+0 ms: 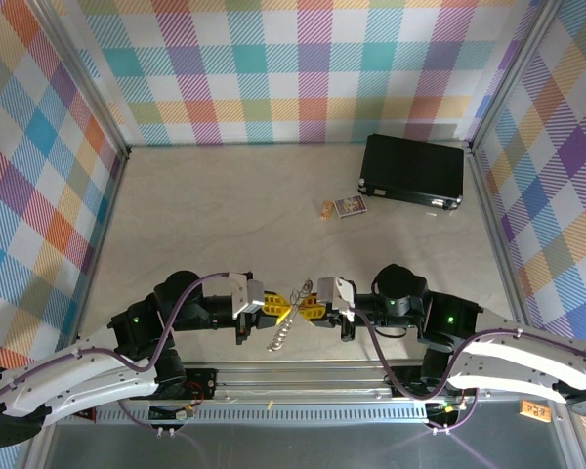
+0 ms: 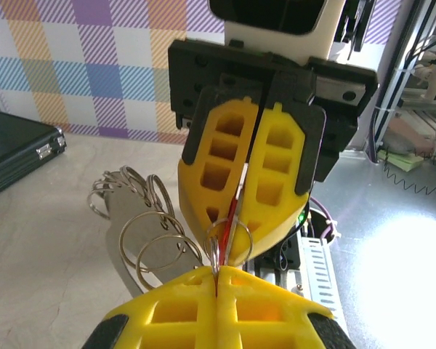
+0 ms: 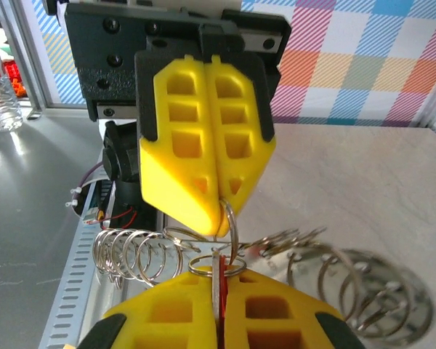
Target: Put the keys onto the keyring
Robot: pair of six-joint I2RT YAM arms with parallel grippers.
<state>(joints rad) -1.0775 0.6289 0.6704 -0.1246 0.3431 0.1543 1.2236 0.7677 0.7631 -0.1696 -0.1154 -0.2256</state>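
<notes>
Left gripper (image 1: 283, 313) pressed shut, pinching one loop of the keyring (image 3: 134, 254); right gripper (image 1: 306, 312) clamped on the key (image 3: 219, 282), red head just showing in the grip; both tips nose to nose, nearly touching, above the near edge of the tabletop (image 1: 225, 215); remaining keyring loops dangle beneath them; black case (image 1: 413, 168) and small card (image 1: 351, 206) sit far back right.

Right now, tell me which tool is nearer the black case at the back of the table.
Right. The right tool lies toward the near edge from the black case, off to its left; the left tool faces it tip to tip, even farther left.
</notes>
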